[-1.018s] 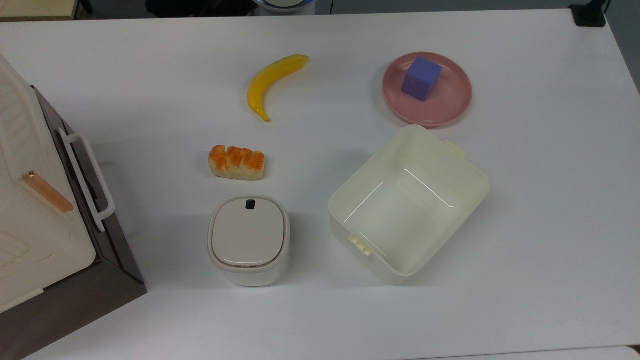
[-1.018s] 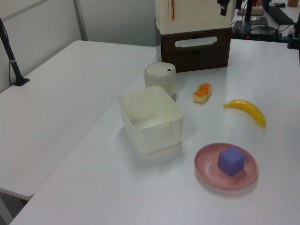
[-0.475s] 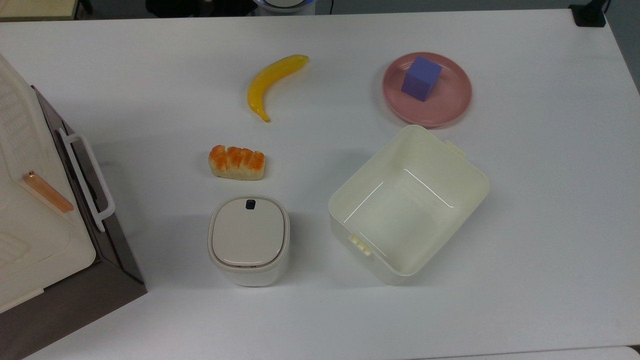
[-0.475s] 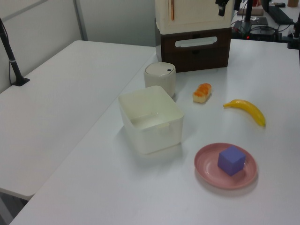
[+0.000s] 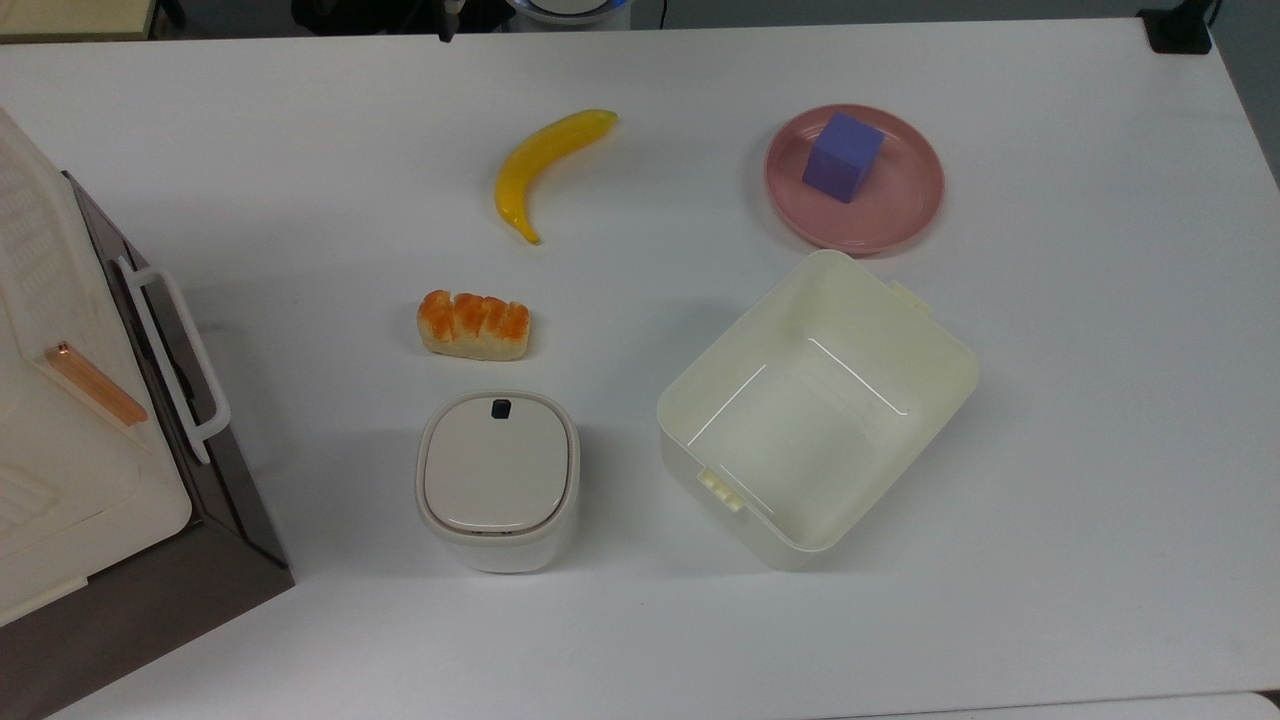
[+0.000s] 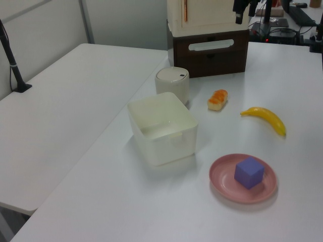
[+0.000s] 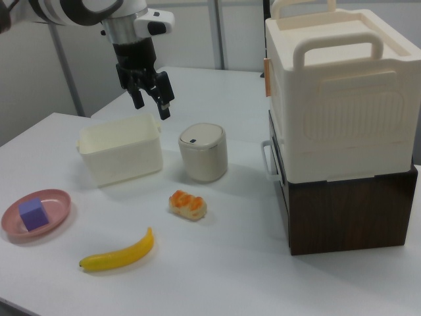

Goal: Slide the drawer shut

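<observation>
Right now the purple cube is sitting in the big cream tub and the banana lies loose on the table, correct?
Not quite. The purple cube sits on the pink plate, not in the cream tub, as the top view shows. The banana does lie loose on the table.

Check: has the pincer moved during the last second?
Yes. In the left view the pincer has dropped slightly lower against the cream box atop the cabinet.

Bright, even overhead light, soft shadows on the white table [image 5: 1100,400], glare inside the tub [image 5: 820,410].
</observation>
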You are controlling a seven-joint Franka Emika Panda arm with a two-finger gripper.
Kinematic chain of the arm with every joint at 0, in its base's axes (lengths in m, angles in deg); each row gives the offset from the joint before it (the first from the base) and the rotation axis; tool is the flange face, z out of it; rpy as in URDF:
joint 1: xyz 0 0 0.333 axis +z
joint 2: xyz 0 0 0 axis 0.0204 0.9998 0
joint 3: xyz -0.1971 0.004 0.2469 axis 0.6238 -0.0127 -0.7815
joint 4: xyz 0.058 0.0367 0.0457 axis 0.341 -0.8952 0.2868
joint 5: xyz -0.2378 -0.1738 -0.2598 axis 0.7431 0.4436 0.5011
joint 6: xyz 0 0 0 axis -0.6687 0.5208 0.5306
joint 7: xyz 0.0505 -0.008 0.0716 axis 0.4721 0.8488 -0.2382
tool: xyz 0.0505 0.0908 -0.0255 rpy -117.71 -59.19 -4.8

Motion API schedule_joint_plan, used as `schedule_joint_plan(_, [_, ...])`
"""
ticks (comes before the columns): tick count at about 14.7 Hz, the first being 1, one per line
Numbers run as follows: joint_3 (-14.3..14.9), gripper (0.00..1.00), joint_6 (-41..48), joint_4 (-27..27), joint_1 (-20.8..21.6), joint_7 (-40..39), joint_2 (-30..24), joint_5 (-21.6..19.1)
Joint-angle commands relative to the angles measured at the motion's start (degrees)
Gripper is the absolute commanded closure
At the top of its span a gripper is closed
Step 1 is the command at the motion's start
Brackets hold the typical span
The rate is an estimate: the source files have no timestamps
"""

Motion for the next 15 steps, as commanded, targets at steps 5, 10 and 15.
schedule_joint_plan(5, [0.3, 0.0, -1.0, -1.5, 0.5, 2.4, -0.8, -3.0])
schedule_joint_plan(10, [4.5, 0.0, -1.3, -0.8, 4.4, 3.4, -0.8, -4.0])
schedule_joint_plan(15, [11.6, 0.0, -1.5, -0.2, 11.2, 3.9, -0.5, -4.0])
